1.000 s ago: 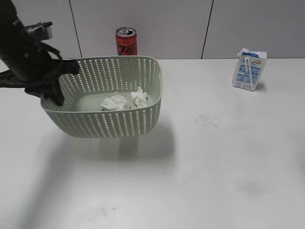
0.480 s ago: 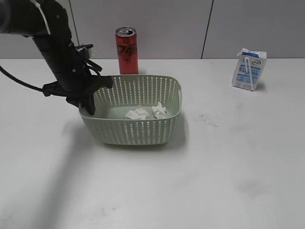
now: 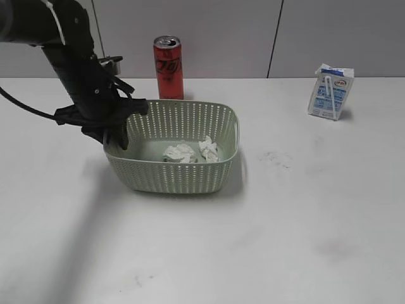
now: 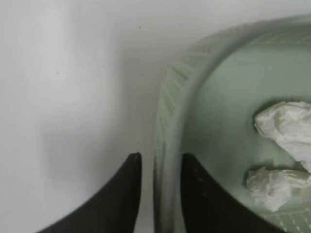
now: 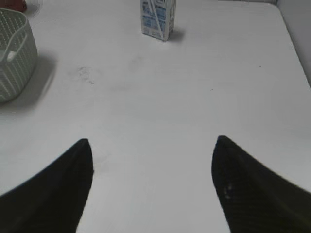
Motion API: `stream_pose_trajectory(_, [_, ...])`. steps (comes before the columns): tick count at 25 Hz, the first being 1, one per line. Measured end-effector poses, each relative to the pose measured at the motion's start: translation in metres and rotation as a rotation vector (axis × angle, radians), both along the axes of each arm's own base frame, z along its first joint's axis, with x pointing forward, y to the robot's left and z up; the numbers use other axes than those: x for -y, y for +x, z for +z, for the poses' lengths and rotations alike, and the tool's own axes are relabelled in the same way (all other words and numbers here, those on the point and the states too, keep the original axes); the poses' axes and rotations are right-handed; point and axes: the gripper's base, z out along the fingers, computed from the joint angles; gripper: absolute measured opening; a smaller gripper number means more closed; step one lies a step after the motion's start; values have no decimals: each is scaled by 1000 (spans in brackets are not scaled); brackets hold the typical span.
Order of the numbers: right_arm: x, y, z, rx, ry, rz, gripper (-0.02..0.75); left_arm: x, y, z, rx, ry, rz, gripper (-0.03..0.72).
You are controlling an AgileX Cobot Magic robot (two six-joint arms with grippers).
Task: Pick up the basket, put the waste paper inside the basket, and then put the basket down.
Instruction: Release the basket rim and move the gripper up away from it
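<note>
The pale sage-green plastic basket (image 3: pixel 174 149), a rounded rectangle with walls pierced by rows of small slots, sits on the smooth white worktop (image 3: pixel 285 240) left of centre. Inside on its floor lie crumpled white tissue-paper wads (image 3: pixel 180 152), two showing side by side, soft and creased; the left wrist view shows them against the basket's smooth inner floor (image 4: pixel 282 155).

Just beyond the basket's far rim stands a tall red aluminium drink can (image 3: pixel 168 67). Well apart at the far right stands a blue-and-white drink carton (image 3: pixel 331 92). Faint dark smudges mark the worktop right of the basket.

The black left arm slants down from the far left, its left gripper (image 3: pixel 117 123) releasing the basket's left short wall, one finger inside and one outside. The right gripper (image 5: pixel 150 160) hovers over bare worktop with fingers spread wide.
</note>
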Motion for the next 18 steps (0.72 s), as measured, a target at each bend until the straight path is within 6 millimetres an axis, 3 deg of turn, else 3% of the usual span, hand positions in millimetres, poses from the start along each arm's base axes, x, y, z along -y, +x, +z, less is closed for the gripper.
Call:
stream_pose_trajectory(5, [5, -24, -3, -29, -41, -9, 574, 0, 0, 3, -12, 1, -2, 427])
stream_pose_trajectory(9, [10, -33, -12, -37, -87, -34, 574, -7, 4, 28, 33, -17, -7, 595])
stream_pose_trajectory(12, [11, -37, -12, -12, -88, -38, 574, -19, 7, 56, 79, -30, -15, 636])
stream_pose_trajectory(18, [11, -39, -13, -7, -88, -40, 573, -61, 5, 106, 137, -40, 32, 641])
